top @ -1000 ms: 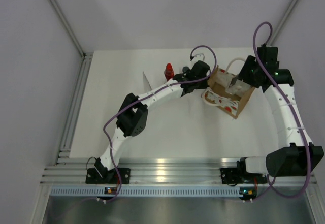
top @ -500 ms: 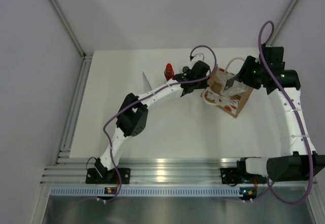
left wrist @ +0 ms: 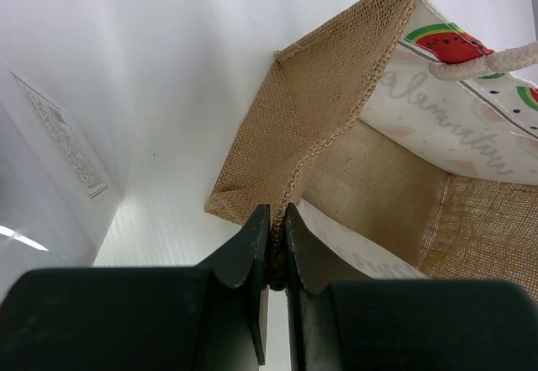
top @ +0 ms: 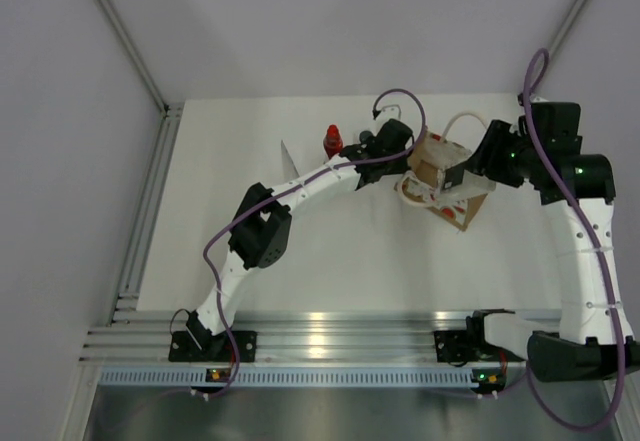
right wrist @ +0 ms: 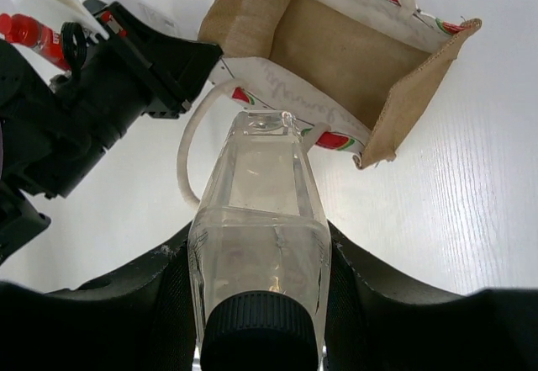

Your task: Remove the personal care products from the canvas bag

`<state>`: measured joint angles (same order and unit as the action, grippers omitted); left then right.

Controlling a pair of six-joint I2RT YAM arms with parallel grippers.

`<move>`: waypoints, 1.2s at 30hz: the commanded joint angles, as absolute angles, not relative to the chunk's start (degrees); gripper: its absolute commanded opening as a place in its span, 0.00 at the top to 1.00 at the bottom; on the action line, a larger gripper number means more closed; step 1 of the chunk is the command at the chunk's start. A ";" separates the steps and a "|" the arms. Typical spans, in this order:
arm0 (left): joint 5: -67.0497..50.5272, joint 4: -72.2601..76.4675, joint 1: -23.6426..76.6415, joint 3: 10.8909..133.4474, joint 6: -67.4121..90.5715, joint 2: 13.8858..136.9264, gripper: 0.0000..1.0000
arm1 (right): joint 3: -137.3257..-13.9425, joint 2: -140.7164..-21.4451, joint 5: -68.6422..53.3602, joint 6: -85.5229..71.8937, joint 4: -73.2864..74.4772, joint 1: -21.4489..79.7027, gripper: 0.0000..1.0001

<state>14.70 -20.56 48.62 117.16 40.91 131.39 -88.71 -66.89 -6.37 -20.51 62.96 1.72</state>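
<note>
The canvas bag (top: 447, 193) lies tipped with its mouth open, right of the table's middle. My left gripper (top: 408, 157) is shut on the bag's burlap rim (left wrist: 296, 177). My right gripper (top: 468, 168) is shut on the clear bottle with dark cap (right wrist: 261, 211) and holds it above the bag's mouth (right wrist: 336, 51). The part of the bag's inside that shows holds nothing. The red bottle (top: 332, 141) stands left of the left gripper. The slim tapered tube (top: 288, 156) stands further left. The white bottle stands beside the red bottle.
The bag's cream rope handle (right wrist: 189, 148) loops out over the table under the held bottle. The left arm (top: 300, 183) stretches across the table's middle. Grey walls close the table at the back and the sides.
My right gripper has drawn back to the right and up, bringing the clear bottle out of the bag. The bag has shifted a little. The left gripper holds still on the rim.
</note>
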 commanded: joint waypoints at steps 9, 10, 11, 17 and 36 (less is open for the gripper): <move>16.79 -20.39 47.81 116.19 40.87 129.11 1.00 | -82.98 -57.84 -5.10 -16.79 62.75 6.24 1.00; 16.87 -20.39 47.81 116.10 40.87 129.11 1.00 | -82.45 -57.48 -4.49 -16.79 62.84 6.85 1.00; 16.87 -20.39 47.81 116.10 40.87 129.02 1.00 | -81.31 -56.96 -3.18 -16.79 63.02 7.29 1.00; 16.70 -20.39 47.81 116.10 41.04 128.94 1.00 | -76.30 -56.77 2.52 -17.40 63.11 12.47 1.00; 15.82 -20.30 47.90 118.04 39.64 128.85 1.00 | -58.98 -61.08 7.64 -20.13 53.97 19.60 1.00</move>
